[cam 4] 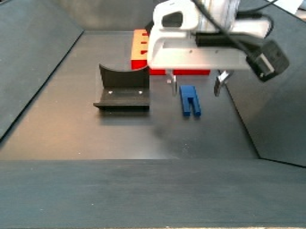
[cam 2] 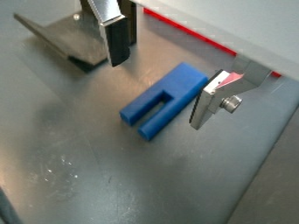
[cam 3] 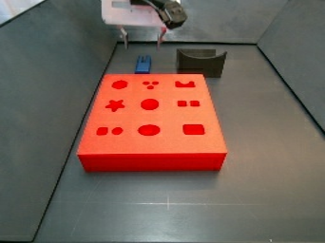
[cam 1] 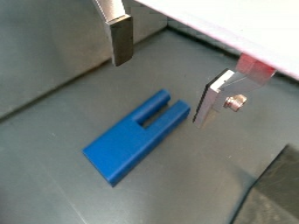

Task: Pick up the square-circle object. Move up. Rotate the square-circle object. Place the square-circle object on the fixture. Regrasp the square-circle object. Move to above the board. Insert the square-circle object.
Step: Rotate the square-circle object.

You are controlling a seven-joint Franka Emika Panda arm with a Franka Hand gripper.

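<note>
1. Setting: a dark grey tabletop enclosed by grey walls, seen in both side views.
2. Square-circle object: a small, bright blue, flat elongated piece; one end is solid, the other is split by a slot into two side-by-side prongs. It lies flat on the tabletop, just beside the board's far edge in a side view, and apart from the fixture.
3. Claw: it hangs over the square-circle object, wide open and holding nothing. Its fingers are silver plates with dark pads, standing on either side of the blue piece without touching it; it also shows in a side view.
4. Board: a large red-orange block with darker cut-outs of star, circles, squares and oval on top.
5. Fixture: a dark L-shaped bracket, standing behind the board.
</note>
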